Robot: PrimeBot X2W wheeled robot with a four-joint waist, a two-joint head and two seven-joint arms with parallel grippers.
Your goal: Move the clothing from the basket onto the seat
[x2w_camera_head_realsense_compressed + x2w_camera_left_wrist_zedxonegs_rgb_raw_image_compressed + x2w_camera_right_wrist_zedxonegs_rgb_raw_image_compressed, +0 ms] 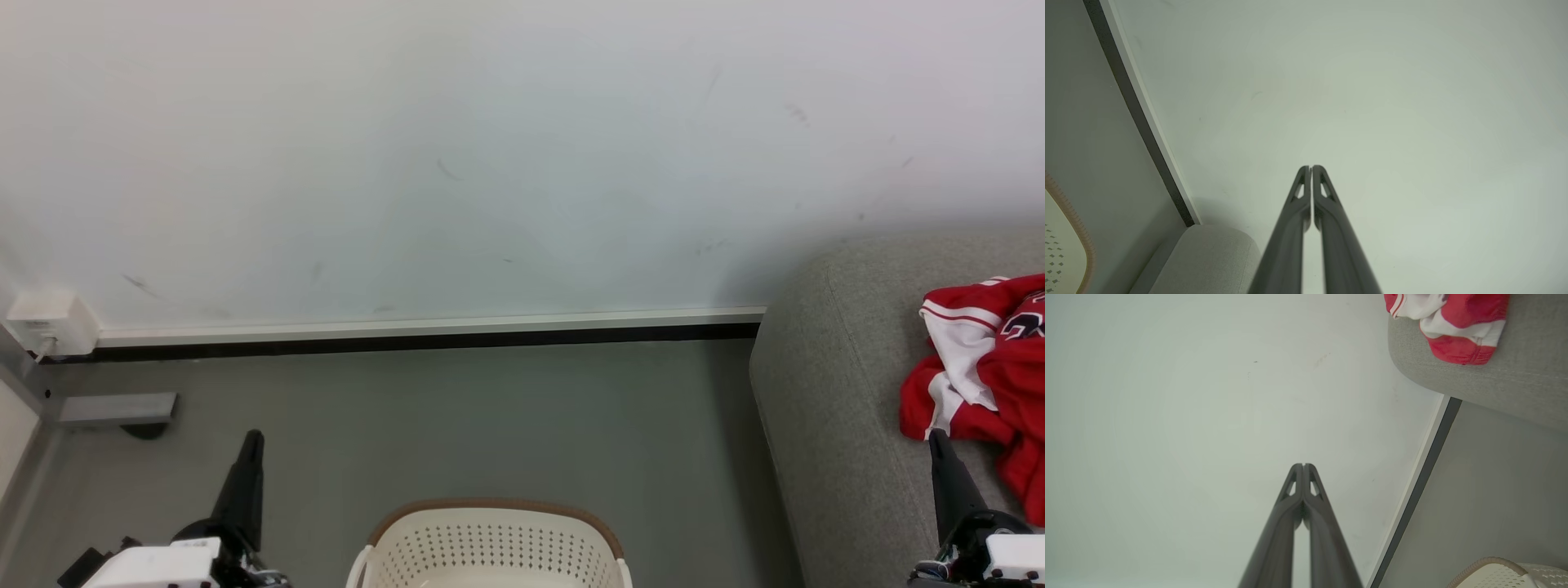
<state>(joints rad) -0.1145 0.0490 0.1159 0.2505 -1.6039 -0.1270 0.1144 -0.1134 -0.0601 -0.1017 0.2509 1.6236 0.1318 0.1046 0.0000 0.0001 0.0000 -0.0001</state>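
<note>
The clothing (992, 367) lies in a crumpled heap on the seat (824, 408), near its rounded end. It is soft red jersey fabric with white panels, thin stripes and a scrap of dark lettering. The seat is a grey woven sofa, nubbly, with a stitched seam along its edge. Just off the seat's end, on the smooth grey floor (490, 425), stands the basket (490, 543): cream plastic, perforated wall, brown rim, rounded. Its inside is cut off by the frame, so I cannot tell whether any garment is left in it. The right gripper (936, 437) hangs over the seat just beside the heap. The left gripper (253, 437) is well away from the seat, beyond the basket. Both have their long dark fingers pressed together, holding nothing. By my reckoning a drop-off is done — the next move calls for tilting down to check the basket and parting the jaws before any reach in.
</note>
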